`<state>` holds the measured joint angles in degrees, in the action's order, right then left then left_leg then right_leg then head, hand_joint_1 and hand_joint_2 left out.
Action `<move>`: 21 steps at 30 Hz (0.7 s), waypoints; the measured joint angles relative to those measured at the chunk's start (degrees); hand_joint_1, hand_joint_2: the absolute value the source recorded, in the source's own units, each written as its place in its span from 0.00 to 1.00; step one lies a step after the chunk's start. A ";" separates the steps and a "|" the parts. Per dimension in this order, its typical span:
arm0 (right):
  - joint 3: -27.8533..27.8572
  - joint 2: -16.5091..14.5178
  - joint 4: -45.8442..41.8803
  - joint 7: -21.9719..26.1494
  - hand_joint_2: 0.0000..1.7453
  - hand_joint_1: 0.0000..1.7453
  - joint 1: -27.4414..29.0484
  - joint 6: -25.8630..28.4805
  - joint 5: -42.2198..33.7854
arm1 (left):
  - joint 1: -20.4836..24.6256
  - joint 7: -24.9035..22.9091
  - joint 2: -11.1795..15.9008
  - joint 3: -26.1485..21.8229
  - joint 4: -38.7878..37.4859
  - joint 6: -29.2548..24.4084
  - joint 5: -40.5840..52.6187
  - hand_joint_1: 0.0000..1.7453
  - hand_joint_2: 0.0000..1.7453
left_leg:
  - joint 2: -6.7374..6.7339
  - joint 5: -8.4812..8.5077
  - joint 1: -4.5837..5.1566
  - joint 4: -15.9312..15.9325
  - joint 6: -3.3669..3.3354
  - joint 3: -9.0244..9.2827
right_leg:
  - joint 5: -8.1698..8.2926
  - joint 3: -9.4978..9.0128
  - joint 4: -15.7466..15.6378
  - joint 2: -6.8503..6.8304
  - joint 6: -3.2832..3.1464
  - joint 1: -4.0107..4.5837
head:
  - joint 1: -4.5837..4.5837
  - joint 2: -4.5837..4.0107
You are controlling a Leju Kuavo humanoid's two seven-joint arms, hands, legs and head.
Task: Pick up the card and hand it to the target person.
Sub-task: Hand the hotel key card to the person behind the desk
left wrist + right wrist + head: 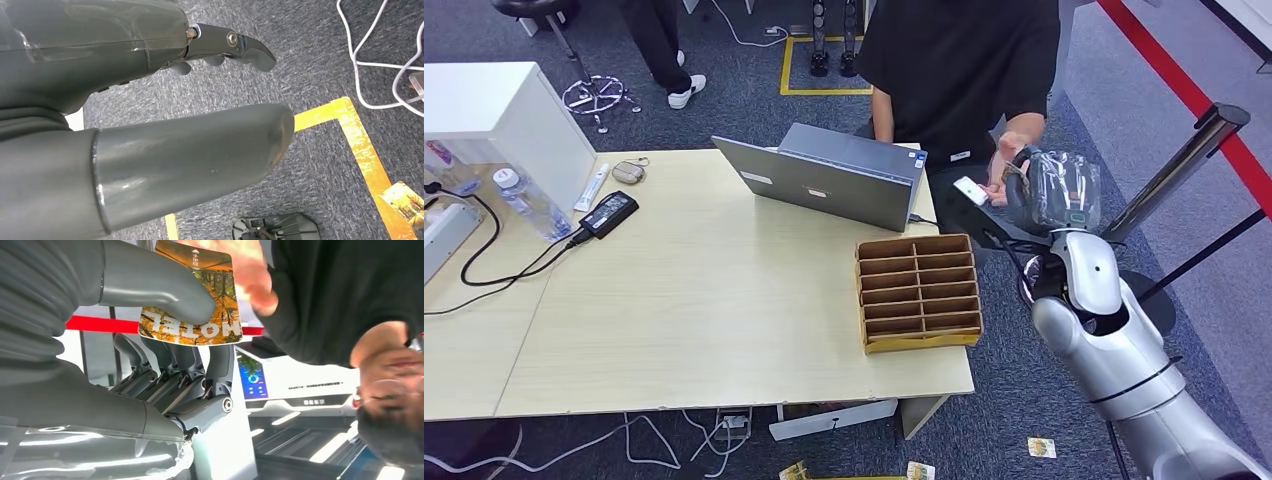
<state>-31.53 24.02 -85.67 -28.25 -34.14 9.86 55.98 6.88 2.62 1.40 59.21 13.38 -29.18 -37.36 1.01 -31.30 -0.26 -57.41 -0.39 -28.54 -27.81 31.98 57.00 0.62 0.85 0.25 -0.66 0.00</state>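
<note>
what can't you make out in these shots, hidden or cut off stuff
- Card: the top is cut off by the frame edge in the right wrist view, and the right hand's thumb covers part of the print.
- Person's hand: blurred; whether it grips the card is unclear.
- Card: too small to read in the head view.

glossy card (200, 295), matt wood table (704, 300)

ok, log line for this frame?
phase: handover | right robot hand: holds card, person's hand on it | left robot hand: empty, over floor | card not yet released
</note>
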 joint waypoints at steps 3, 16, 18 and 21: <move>0.08 0.06 1.30 0.49 1.00 0.85 -0.01 1.23 0.00 | 0.03 -0.06 0.00 0.00 0.00 0.00 0.12 0.00 0.00 | 0.00 0.00 0.00 0.00 0.00 0.00 | 0.00 0.00 0.00 0.00 0.00 0.00 | 0.00 0.00; 0.15 0.06 4.57 0.78 1.00 0.31 0.04 2.14 0.03 | 0.09 -0.18 0.00 0.02 0.00 0.02 0.31 0.00 0.00 | 0.00 0.00 0.00 0.00 0.00 0.00 | 0.00 0.01 0.00 0.01 0.00 0.00 | 0.00 0.01; 0.15 0.05 4.95 0.79 1.00 0.07 0.10 2.08 0.19 | 0.09 -0.17 0.00 0.02 0.00 0.02 0.31 0.00 0.00 | 0.01 0.00 0.00 0.00 0.00 -0.01 | 0.00 0.02 0.00 0.01 0.00 0.00 | 0.00 0.01; 0.13 0.04 5.46 0.78 1.00 0.00 0.13 1.79 0.56 | 0.09 -0.17 0.00 0.03 0.00 0.02 0.31 0.00 0.00 | 0.01 0.00 0.00 0.00 0.00 -0.01 | 0.00 0.01 0.00 0.00 0.00 0.00 | 0.00 0.00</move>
<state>-31.40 24.06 -80.21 -27.47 -34.01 11.65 56.54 6.97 2.45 1.40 59.24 13.38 -29.16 -37.05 1.02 -31.30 -0.27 -57.41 -0.39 -28.55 -27.81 32.00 57.00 0.62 0.85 0.25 -0.66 0.00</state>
